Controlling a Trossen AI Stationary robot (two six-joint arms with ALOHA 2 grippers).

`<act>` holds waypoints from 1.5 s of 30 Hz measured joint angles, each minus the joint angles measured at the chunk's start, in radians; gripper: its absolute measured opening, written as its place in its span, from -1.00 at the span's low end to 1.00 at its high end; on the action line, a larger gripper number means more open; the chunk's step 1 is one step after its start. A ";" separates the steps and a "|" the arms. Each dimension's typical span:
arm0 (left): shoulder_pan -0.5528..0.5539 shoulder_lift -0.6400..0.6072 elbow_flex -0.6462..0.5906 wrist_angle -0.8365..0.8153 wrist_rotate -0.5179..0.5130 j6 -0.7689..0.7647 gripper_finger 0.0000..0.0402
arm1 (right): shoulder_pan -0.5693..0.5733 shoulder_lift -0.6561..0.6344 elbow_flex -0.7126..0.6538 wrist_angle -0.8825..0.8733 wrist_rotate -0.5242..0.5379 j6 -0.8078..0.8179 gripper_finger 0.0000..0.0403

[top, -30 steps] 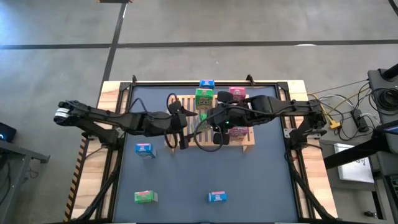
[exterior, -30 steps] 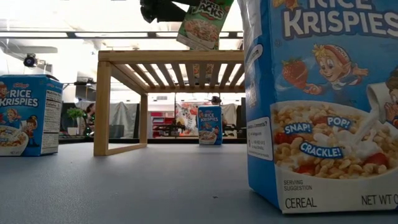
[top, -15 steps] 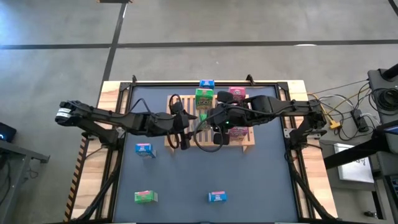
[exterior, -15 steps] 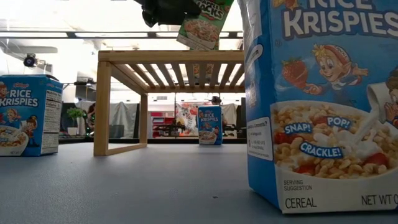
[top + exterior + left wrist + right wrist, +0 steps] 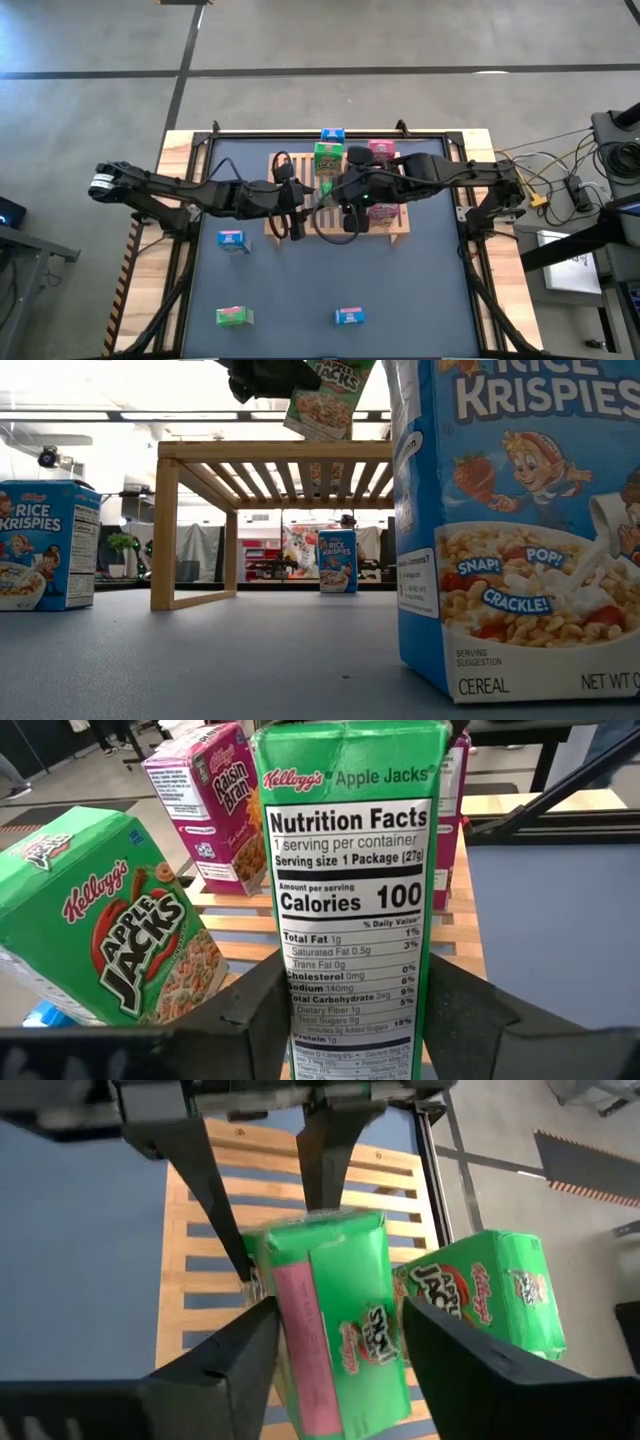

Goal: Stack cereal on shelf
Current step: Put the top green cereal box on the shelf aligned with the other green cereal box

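Shelf (image 5: 270, 452) stands on the bench (image 5: 300, 280), toward its far edge. My arms reach in from either side and meet above it.

Left claw (image 5: 350, 1020) is clamped on the held green box (image 5: 350, 870), its nutrition panel facing my left wrist camera. Right claw (image 5: 335, 1330) is around the same box from the opposite end; can't tell whether it grips or only flanks it. The low view shows the box tilted in the air, just above the shelf top.

Cereal elsewhere:
- second green box (image 5: 328, 157) on the shelf top, beside the held one
- pink box (image 5: 380, 150) on the shelf near its far edge, another pink box (image 5: 385, 213) near its front right corner
- blue box (image 5: 332, 134) just behind the shelf
- loose on the bench in front: left blue box (image 5: 232, 240), front green box (image 5: 232, 316), front blue box (image 5: 350, 316), well apart
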 joint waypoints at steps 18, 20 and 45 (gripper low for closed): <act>0.098 -0.092 -0.254 0.436 0.258 0.039 -0.15 | 0.176 -0.190 0.003 0.214 -0.008 -0.122 0.16; 0.116 -0.104 -0.291 0.522 0.304 0.037 -0.15 | 0.217 -0.234 -0.051 0.305 -0.009 -0.160 0.14; 0.235 0.005 -0.320 0.691 0.410 0.045 -0.15 | 0.362 -0.839 -1.050 1.332 -0.209 -0.319 0.13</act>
